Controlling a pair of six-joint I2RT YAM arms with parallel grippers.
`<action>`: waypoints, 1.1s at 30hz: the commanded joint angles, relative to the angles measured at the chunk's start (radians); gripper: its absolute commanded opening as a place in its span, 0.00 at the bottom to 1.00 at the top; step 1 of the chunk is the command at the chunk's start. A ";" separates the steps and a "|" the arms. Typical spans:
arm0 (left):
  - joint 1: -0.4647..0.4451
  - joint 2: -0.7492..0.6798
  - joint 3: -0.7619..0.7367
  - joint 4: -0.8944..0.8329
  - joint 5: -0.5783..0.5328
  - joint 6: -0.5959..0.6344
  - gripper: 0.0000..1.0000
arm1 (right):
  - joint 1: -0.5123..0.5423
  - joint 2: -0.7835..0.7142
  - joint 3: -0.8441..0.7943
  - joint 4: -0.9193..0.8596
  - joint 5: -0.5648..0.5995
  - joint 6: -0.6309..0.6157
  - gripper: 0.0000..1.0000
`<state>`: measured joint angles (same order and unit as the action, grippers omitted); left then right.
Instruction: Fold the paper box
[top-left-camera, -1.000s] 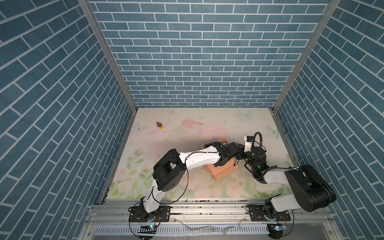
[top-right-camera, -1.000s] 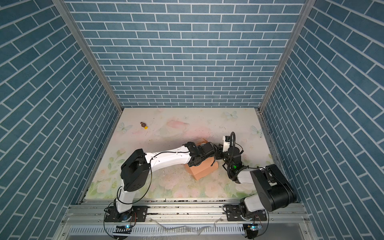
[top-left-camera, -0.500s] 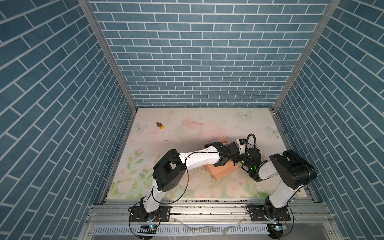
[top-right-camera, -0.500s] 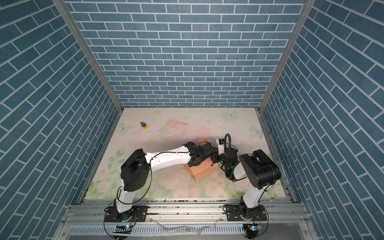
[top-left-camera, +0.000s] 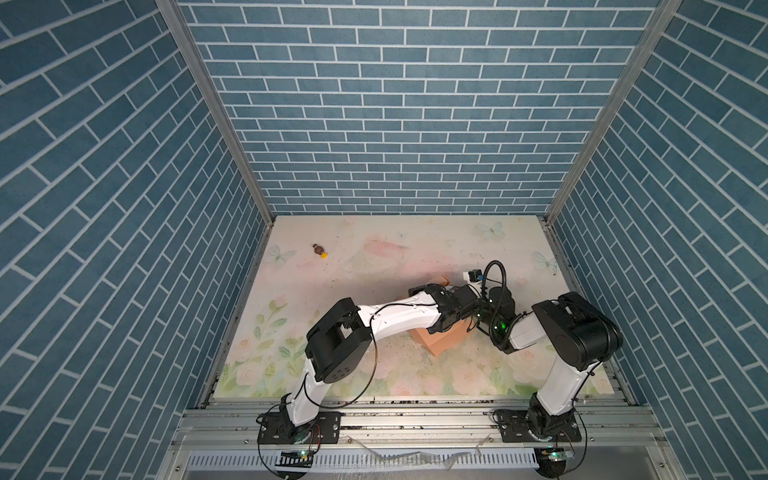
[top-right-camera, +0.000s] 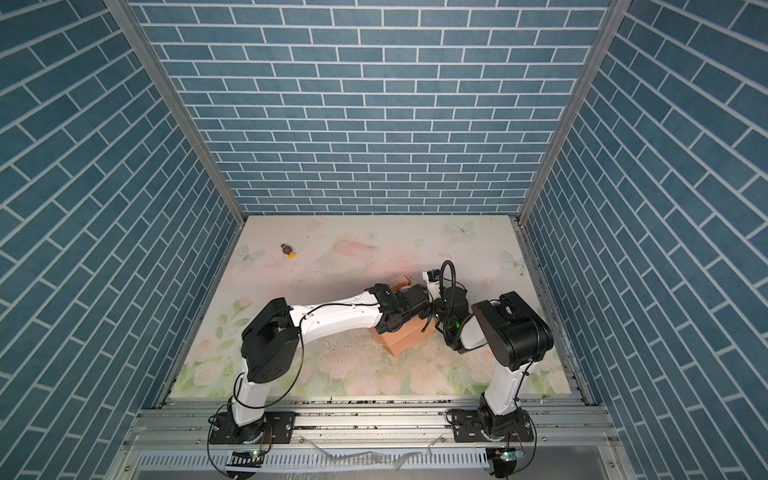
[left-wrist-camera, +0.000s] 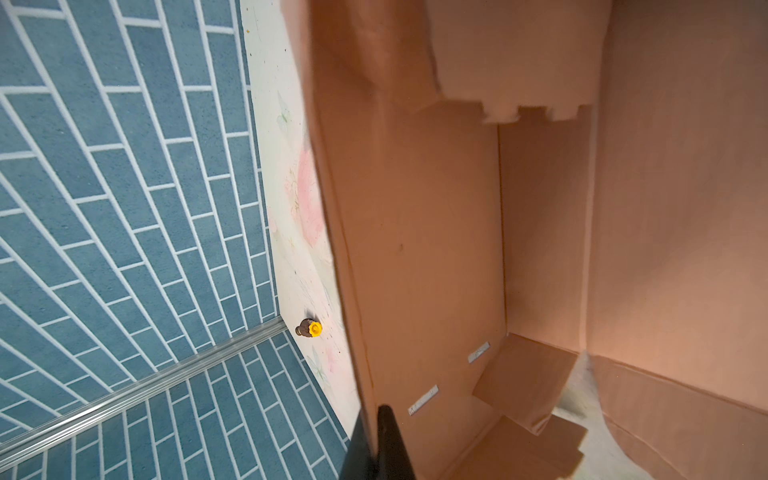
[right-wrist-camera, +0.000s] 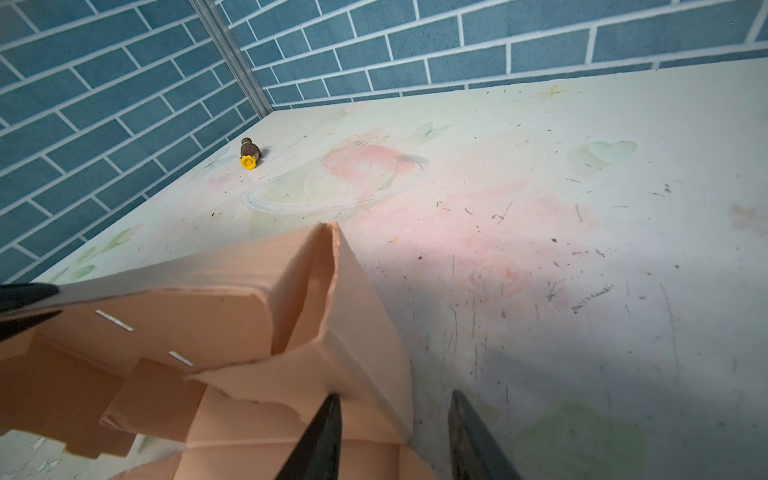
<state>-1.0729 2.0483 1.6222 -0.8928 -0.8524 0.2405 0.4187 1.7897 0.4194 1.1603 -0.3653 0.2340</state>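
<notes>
Though its walls stand up, the paper box (top-left-camera: 442, 341) looks roughly half folded, peach cardboard on the worktop (top-left-camera: 374, 257) between the arms in both top views. Left wrist: left hand (left-wrist-camera: 374, 436) clamped shut on the box's edge, notched flap (left-wrist-camera: 519, 83) untucked. Right wrist: right hand (right-wrist-camera: 395, 397) part-open astride a corner, gripping nothing.

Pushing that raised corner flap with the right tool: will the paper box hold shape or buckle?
Likely to buckle: the paper box is thin card, and that flap already looks curled and ragged. It is probably light enough to slide, though the left tool pinching one wall should steady it. The inner flaps lie unlocked, so they may spring back.
</notes>
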 joint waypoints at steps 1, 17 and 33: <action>-0.009 -0.033 -0.007 -0.014 0.015 0.004 0.06 | 0.019 -0.009 0.024 0.003 -0.015 -0.052 0.43; -0.010 -0.030 -0.011 -0.011 0.018 0.005 0.06 | 0.045 -0.037 -0.036 0.080 0.019 -0.060 0.52; -0.009 -0.033 -0.023 -0.006 0.033 0.016 0.06 | 0.043 -0.047 -0.121 0.220 0.052 -0.083 0.53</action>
<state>-1.0733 2.0399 1.6089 -0.8845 -0.8364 0.2478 0.4583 1.7802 0.3054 1.3411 -0.3363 0.1886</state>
